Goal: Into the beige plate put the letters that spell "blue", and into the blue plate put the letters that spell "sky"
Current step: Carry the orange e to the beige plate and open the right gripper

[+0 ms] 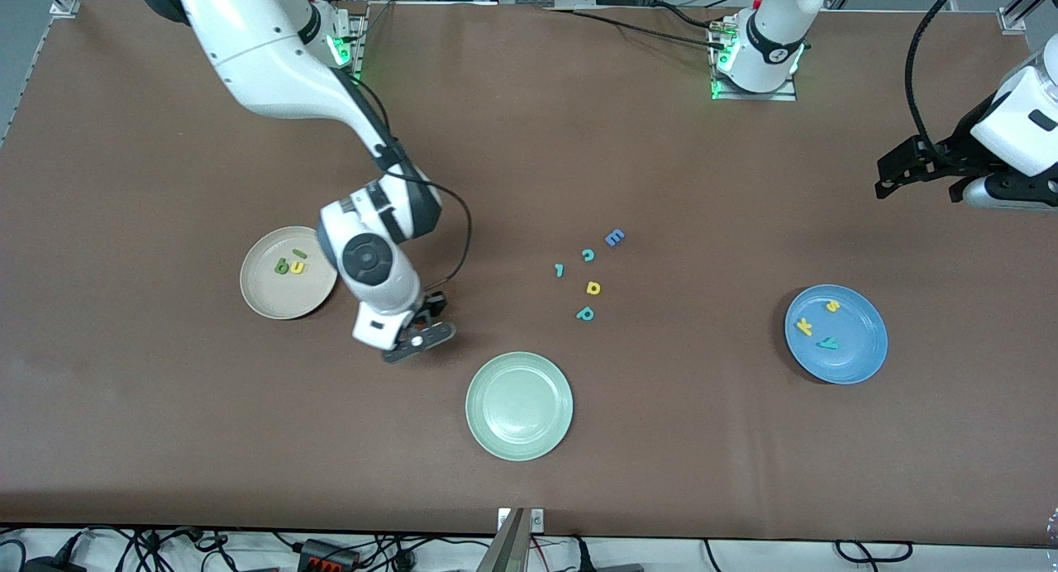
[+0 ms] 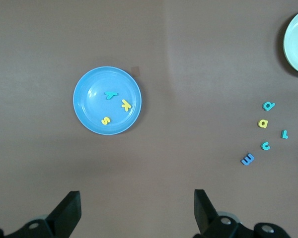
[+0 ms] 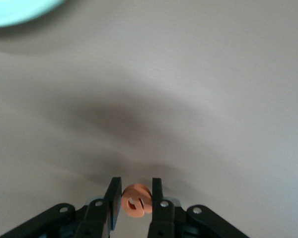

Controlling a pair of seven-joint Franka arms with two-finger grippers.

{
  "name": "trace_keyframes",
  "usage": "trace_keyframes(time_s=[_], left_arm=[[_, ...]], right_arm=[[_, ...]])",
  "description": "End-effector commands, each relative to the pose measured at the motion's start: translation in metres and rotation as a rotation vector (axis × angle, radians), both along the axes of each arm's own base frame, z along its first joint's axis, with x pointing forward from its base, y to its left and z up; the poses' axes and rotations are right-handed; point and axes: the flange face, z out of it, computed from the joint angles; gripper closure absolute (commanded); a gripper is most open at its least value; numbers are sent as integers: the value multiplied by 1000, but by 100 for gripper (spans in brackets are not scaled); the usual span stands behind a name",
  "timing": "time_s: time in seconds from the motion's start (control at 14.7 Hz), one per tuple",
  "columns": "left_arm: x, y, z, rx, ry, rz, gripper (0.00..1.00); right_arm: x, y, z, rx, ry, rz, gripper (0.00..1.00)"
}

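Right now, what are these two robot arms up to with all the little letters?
They are sorting foam letters into plates. The right gripper is shut on the orange e, over the table beside the beige plate, which holds b, u and l. The blue plate has s, k and y. The left gripper waits open.
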Motion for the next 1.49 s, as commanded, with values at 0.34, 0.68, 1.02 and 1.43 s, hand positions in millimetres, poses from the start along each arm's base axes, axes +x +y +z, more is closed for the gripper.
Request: trace_keyframes(time_s=[0.34, 0.68, 1.02, 1.43], left_arm=[[4, 0, 2, 24, 25, 7, 0], [5, 7, 2, 25, 28, 7, 0], [5, 7, 3, 27, 27, 16, 0], [18, 2, -10, 27, 18, 6, 0]], right_arm=[[-55, -143, 35, -73, 104, -159, 92], [-80, -182, 15, -86, 162, -192, 92], [-81, -194, -1, -82, 175, -215, 24], [-37, -190, 99, -99, 171, -262, 0]])
